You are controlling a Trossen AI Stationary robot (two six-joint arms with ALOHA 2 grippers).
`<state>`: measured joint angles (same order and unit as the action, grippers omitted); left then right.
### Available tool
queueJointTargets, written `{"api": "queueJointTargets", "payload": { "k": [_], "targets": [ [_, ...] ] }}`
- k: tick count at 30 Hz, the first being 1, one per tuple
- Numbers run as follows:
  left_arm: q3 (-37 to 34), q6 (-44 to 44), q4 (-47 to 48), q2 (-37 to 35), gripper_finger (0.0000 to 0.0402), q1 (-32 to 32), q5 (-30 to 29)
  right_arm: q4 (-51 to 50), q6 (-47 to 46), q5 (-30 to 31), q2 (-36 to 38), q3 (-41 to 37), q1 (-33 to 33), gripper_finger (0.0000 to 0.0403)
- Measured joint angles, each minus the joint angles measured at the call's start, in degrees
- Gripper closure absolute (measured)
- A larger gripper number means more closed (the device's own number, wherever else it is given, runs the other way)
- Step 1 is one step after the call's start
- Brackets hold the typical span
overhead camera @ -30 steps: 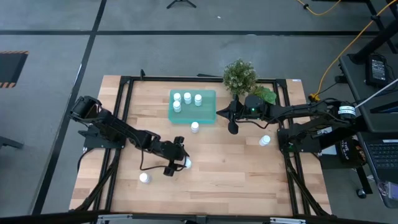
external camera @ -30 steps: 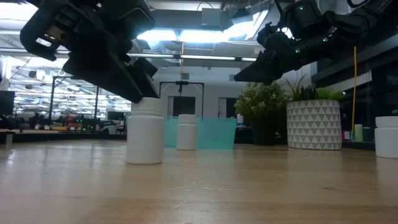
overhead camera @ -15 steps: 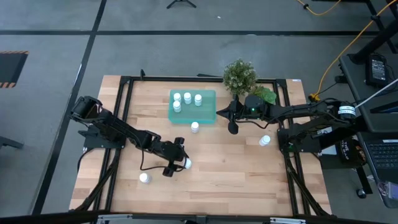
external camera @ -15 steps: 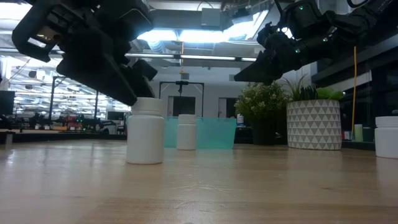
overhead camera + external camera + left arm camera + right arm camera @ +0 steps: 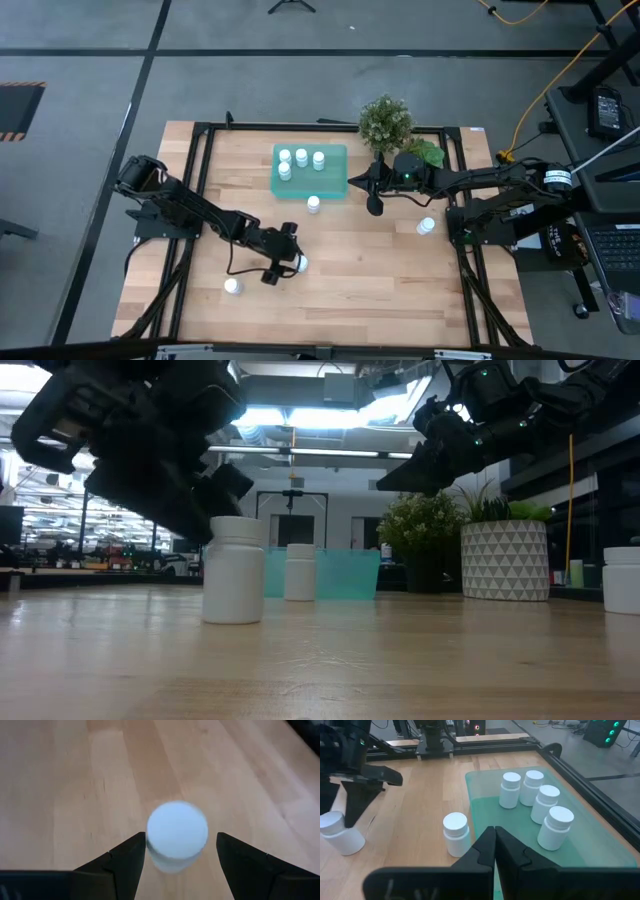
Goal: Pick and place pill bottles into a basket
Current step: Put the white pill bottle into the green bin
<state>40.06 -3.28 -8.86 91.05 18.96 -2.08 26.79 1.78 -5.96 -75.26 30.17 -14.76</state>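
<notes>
A white pill bottle (image 5: 176, 832) stands upright on the wooden table, near the middle of its near half. My left gripper (image 5: 181, 839) is open, slanting down over it, one finger on each side of the cap; I see no touch. In the high view that bottle (image 5: 299, 263) shows at my left gripper (image 5: 290, 262). Several pill bottles (image 5: 532, 787) stand in the teal basket (image 5: 330, 180). My right gripper (image 5: 373, 200) hangs shut above the table just right of the basket (image 5: 600, 845), holding nothing.
Loose bottles stand near the basket's near edge (image 5: 314, 204), at the right (image 5: 426, 226) and near the front left (image 5: 232, 286). A leafy plant (image 5: 385, 122) and a white patterned pot (image 5: 505, 560) stand at the far right. A black frame (image 5: 200, 180) rims the table.
</notes>
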Motion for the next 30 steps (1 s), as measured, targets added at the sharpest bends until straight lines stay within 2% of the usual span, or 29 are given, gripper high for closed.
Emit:
{"api": "queueJointTargets", "payload": {
  "k": [10, 19, 30],
  "targets": [
    [0.06, 1.72, -1.28, -0.09, 0.0173, 0.00, -0.78, 0.24, 0.02, 0.00, -0.74, 0.02, 0.01, 0.0391],
    [0.06, 2.56, -1.30, -0.12, 0.0249, 0.02, -0.90, 6.49, 1.00, 0.00, -5.25, 0.04, 0.00, 0.0391],
    [0.19, 2.96, 2.34, -1.56, 0.0249, 0.02, -2.49, 6.53, 1.68, -1.08, -5.95, 0.04, 0.00, 0.0391]
  ]
}}
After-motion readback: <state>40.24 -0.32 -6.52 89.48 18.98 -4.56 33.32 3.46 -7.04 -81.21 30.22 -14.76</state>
